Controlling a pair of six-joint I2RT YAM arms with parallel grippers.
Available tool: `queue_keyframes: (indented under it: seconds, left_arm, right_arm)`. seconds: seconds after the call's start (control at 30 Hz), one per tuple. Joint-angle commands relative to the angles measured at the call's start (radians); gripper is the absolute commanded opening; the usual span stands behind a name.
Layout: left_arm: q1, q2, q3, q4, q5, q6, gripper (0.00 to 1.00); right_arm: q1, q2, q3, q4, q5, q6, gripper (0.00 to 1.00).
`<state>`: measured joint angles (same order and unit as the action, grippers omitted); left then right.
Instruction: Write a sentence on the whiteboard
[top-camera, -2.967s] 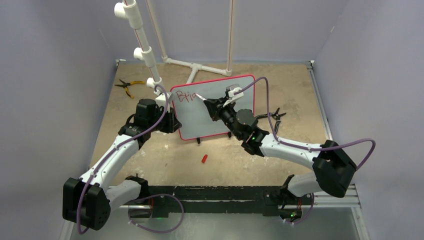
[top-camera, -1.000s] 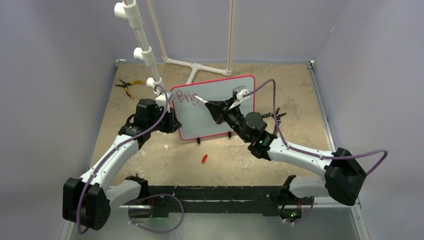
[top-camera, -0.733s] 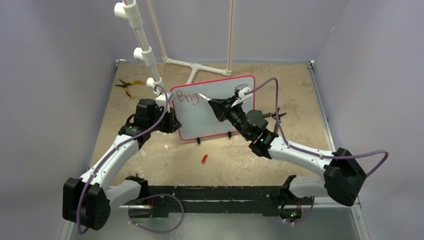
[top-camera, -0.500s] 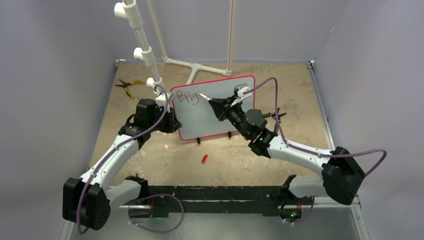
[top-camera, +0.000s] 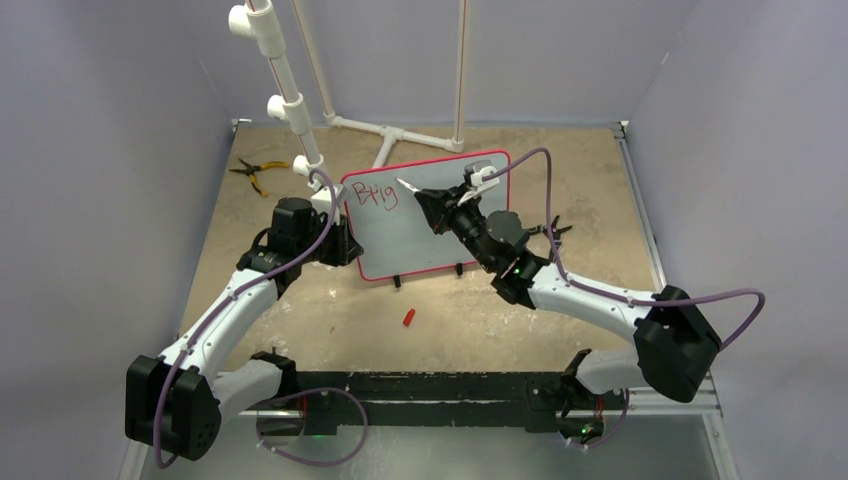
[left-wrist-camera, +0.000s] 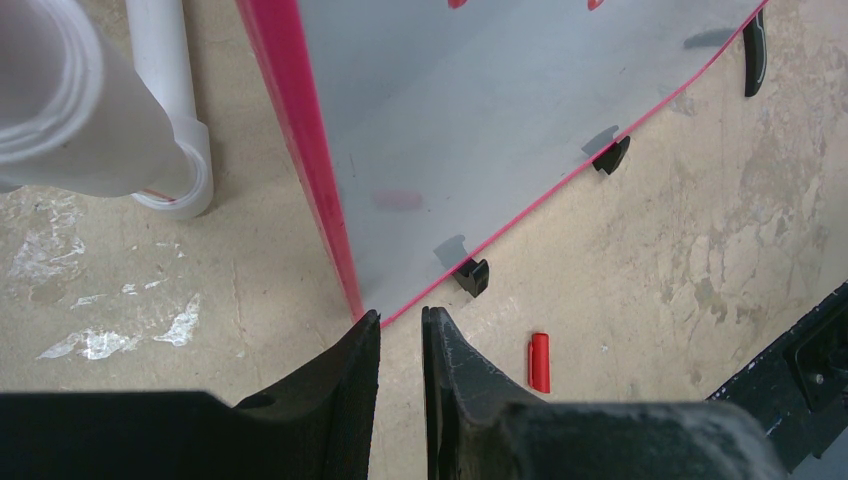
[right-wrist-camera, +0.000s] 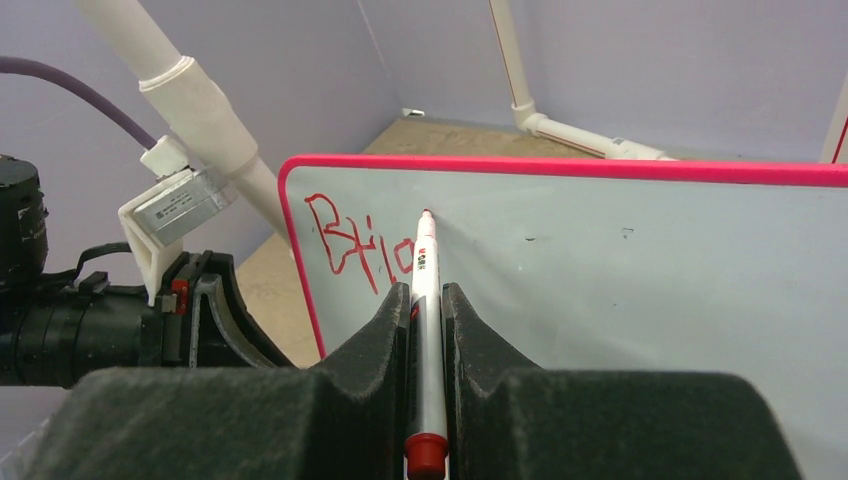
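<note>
Overhead camera looked down from above and behind, taking in the whole table (top-camera: 580, 190). Left wrist camera peered past the left gripper (left-wrist-camera: 401, 314) at the whiteboard's (left-wrist-camera: 480, 120) lower corner, close at its tips. Right wrist camera sighted along the marker (right-wrist-camera: 424, 330) to the board's face just ahead. All three shared the whiteboard.

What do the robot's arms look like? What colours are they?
The left arm and right arm are smooth white tubes joined by chunky black joints. A thin purple cable loops along each. The left end effector and right end effector each have two black, rough-looking fingers that narrow to the tips. A tiny green light glows on the right arm.
</note>
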<state>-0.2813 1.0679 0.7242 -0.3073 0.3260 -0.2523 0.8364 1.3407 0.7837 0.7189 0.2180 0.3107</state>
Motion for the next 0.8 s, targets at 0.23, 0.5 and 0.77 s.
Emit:
queue_keyframes:
  seconds: [0.23, 0.5, 0.77]
  left_arm:
    - [0.005, 0.0, 0.003, 0.03, 0.0, -0.001, 0.2]
    - [0.005, 0.0, 0.003, 0.03, 0.003, -0.001, 0.21]
    - [0.005, -0.002, 0.002, 0.031, 0.004, -0.001, 0.2]
  right_arm:
    - [-0.01, 0.013, 0.031, -0.004, 0.012, -0.019, 0.0]
    - [-0.01, -0.006, -0.029, -0.026, -0.002, 0.013, 0.0]
    - [-0.01, -0.015, -0.072, -0.02, -0.012, 0.031, 0.0]
